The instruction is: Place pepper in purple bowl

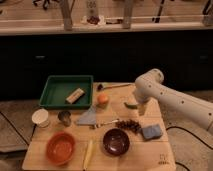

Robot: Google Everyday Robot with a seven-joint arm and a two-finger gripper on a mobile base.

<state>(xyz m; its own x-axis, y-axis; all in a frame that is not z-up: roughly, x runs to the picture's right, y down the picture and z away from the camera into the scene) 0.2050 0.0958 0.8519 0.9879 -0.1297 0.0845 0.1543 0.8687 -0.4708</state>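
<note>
The pepper [130, 104], a small green pod, lies on the wooden table right of the orange fruit. My gripper [142, 109] hangs at the end of the white arm that reaches in from the right. It points down just right of the pepper, open and holding nothing. The purple bowl [116, 141] sits empty near the table's front edge, in front of and to the left of the gripper.
An orange-red bowl [61, 148] and a pale yellow item [89, 152] lie front left. A green tray [56, 93], white cup [41, 118], metal cup [65, 118], orange fruit [102, 99], grey cloth [90, 118], dark cluster [130, 125], blue sponge [151, 131] and spoon [112, 86] share the table.
</note>
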